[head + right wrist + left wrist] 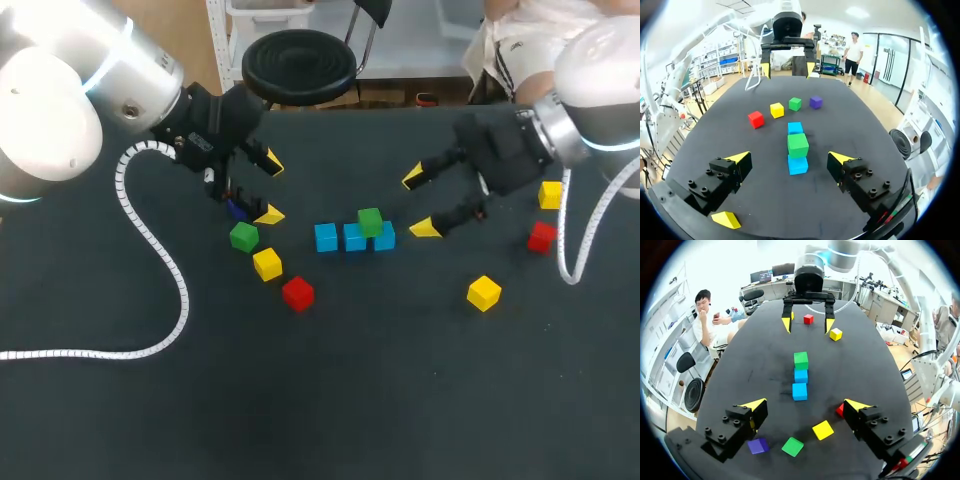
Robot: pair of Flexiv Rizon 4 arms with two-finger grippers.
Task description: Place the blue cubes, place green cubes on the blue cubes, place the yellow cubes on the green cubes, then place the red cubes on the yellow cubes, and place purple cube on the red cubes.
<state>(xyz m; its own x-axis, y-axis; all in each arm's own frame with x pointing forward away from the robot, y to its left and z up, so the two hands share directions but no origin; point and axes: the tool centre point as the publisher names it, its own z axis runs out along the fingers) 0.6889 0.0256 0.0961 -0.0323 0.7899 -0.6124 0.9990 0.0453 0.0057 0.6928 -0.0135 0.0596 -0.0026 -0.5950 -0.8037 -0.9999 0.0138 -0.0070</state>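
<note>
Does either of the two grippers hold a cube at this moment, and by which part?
Nothing is held. The left yellow-tipped gripper and the right yellow-tipped gripper both stand open, with no cube between their fingers.

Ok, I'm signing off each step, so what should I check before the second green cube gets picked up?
1. Row of blue cubes laid side by side: ok.
2. First green cube on top of that row: ok.
3. That cube seated squarely: cannot tell.
4. Loose green cube uncovered, close to the left arm: ok.
5. Left gripper open and empty: ok.
6. Right gripper open, empty, clear of the blue row: ok.
</note>
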